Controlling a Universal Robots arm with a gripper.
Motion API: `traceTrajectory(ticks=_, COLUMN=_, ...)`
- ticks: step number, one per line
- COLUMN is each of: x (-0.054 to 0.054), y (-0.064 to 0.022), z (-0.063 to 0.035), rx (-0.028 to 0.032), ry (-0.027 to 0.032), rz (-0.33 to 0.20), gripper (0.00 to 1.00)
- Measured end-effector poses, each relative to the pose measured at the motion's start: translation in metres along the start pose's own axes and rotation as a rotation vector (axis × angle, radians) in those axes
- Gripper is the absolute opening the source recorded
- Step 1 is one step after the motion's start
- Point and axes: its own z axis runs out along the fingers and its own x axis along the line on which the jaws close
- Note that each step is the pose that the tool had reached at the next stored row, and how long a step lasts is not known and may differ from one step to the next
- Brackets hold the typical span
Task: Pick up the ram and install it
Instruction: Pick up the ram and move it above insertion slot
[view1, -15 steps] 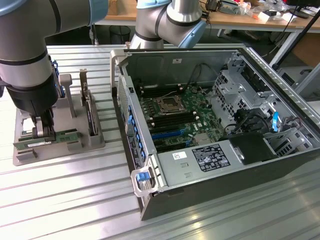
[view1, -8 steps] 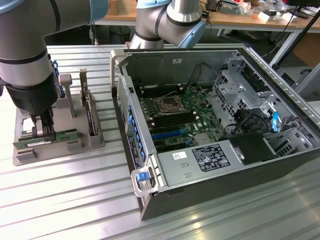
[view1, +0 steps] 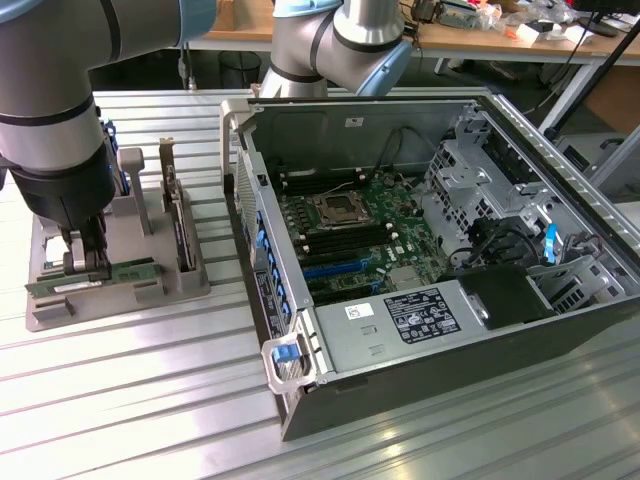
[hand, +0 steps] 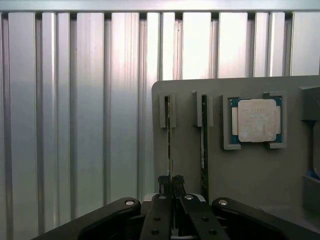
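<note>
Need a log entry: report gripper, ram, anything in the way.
Gripper shut on ram, ram seated edge-up in grey tray. Second stick alongside, not touching. Nothing in the way.

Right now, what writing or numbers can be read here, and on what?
Nothing here reads clearly.
Black label on the computer case: too small.
White sticker beside it: too small.
White label on the case's rear wall: too small.
CPU chip markings: blurred.
The ram between the jaws: nothing readable.
</note>
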Motion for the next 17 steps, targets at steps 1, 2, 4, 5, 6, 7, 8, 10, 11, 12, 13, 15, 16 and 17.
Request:
traceTrajectory(ticks=1, x=0.0, y=0.0, z=-0.0002, rx=0.0, ry=0.0, rz=0.0, gripper=0.12)
traceTrajectory(ticks=2, x=0.0, y=0.0, z=-0.0005, rx=-0.0001, ry=0.0001, rz=0.0, gripper=0.12)
traceTrajectory(ticks=4, x=0.0, y=0.0, z=-0.001, rx=0.0, ry=0.0, rz=0.0, gripper=0.12)
traceTrajectory(ticks=5, x=0.0001, y=0.0, z=-0.0014, rx=0.0, ry=0.0, rz=0.0, gripper=0.12)
traceTrajectory(ticks=6, x=0.0001, y=0.0, z=-0.0017, rx=0.0001, ry=0.0, rz=0.0, gripper=0.12)
traceTrajectory(ticks=7, x=0.0001, y=0.0001, z=-0.002, rx=0.0, ry=0.0, rz=0.0, gripper=0.12)
traceTrajectory(ticks=8, x=0.0001, y=0.0001, z=-0.0023, rx=0.0, ry=0.0, rz=0.0, gripper=0.12)
traceTrajectory(ticks=10, x=0.0001, y=0.0001, z=-0.0027, rx=0.0, ry=0.0, rz=0.0, gripper=0.12)
traceTrajectory(ticks=11, x=0.0001, y=0.0001, z=-0.0029, rx=0.0, ry=0.0, rz=0.0, gripper=0.12)
traceTrajectory(ticks=12, x=0.0001, y=0.0001, z=-0.003, rx=0.0, ry=0.0, rz=0.0, gripper=0.12)
traceTrajectory(ticks=13, x=0.0001, y=0.0001, z=-0.0032, rx=0.0, ry=0.0, rz=0.0, gripper=0.12)
traceTrajectory(ticks=15, x=0.0002, y=0.0001, z=-0.0038, rx=0.0, ry=0.0, rz=0.0, gripper=0.12)
traceTrajectory(ticks=16, x=0.0002, y=0.0001, z=-0.0041, rx=0.0, ry=0.0, rz=0.0, gripper=0.12)
traceTrajectory(ticks=17, x=0.0002, y=0.0001, z=-0.0043, rx=-0.0001, ry=0.0, rz=0.0, gripper=0.12)
